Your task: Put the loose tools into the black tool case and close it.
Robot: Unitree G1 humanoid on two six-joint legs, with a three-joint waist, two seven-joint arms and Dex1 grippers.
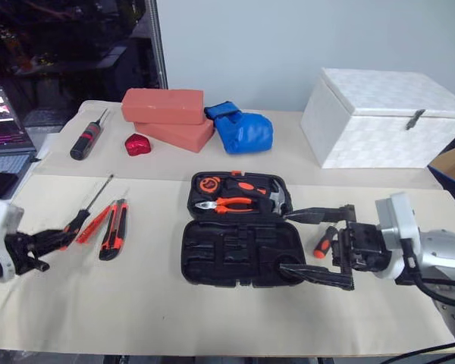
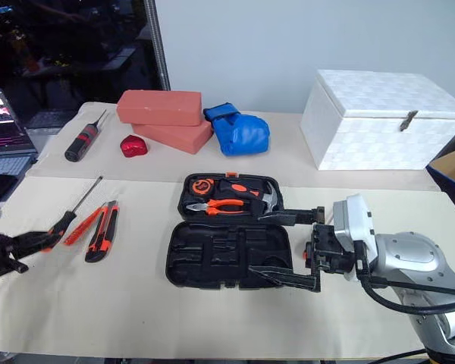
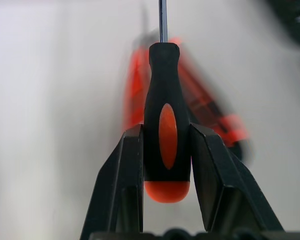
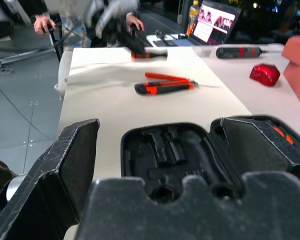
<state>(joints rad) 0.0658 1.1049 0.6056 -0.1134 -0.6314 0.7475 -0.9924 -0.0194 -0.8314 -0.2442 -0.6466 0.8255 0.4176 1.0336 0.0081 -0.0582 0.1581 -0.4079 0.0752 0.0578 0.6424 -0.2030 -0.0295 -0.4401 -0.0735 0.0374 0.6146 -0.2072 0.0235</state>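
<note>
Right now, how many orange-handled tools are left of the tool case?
3: a black-and-orange screwdriver in the left gripper; a slim orange knife and the utility knife side by side on the table. None seems hidden.

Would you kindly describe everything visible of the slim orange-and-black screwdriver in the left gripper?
The slim orange-and-black screwdriver has a black handle with an oval orange inlay, an orange butt cap and a thin metal shaft. The left gripper clamps the handle from both sides, near the butt. In the head views the screwdriver points away from the robot, with the shaft over the beige table cover, left of the utility knife.
</note>
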